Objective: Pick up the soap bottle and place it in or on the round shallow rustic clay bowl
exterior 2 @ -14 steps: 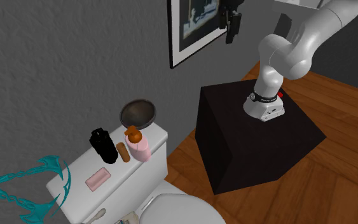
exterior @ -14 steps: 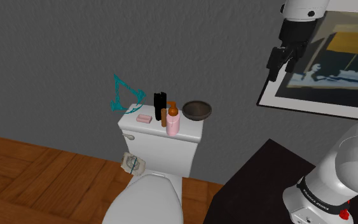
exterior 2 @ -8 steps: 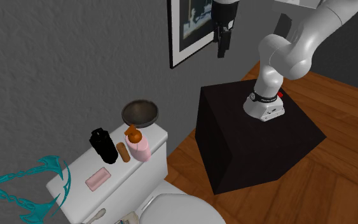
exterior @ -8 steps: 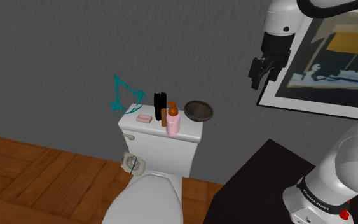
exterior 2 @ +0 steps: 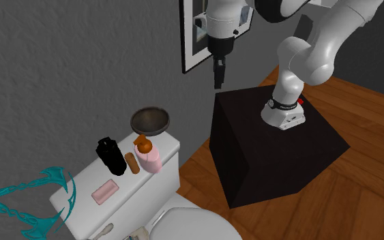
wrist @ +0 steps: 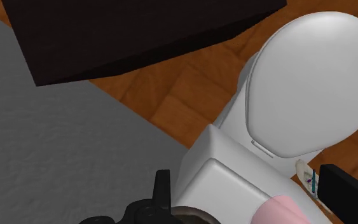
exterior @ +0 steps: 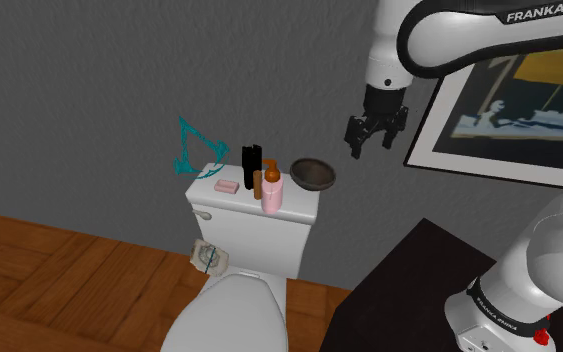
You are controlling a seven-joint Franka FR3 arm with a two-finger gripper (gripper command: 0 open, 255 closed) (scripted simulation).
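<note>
The soap bottle (exterior: 272, 190) (exterior 2: 149, 155) is pink with an orange pump and stands upright on the white toilet tank (exterior: 299, 212), near its front edge. Its pink body (wrist: 279, 213) also shows low in the wrist view. The dark round shallow bowl (exterior: 312, 174) (exterior 2: 149, 121) sits on the same tank, at the end nearer the stand, a little apart from the bottle. My black gripper (exterior: 370, 146) (exterior 2: 217, 80) hangs open and empty in the air, above the bowl and to the shoulder view's right of it. One finger (wrist: 344, 191) shows beside the pink bottle.
A black bottle (exterior: 251, 160), a small brown bottle (exterior: 258, 184) and a pink soap bar (exterior: 227, 185) share the tank, with a teal ornament (exterior: 191, 150) on the wall beside it. The toilet lid (wrist: 311, 83) is down. A framed picture (exterior: 519, 110) hangs behind the arm. The black stand (exterior 2: 279, 157) rests on wood floor.
The arm has swung to the shoulder view's left and lower, from in front of the picture toward the toilet tank. The gripper stayed open. The bottle has not moved, but the bowl has shifted slightly.
</note>
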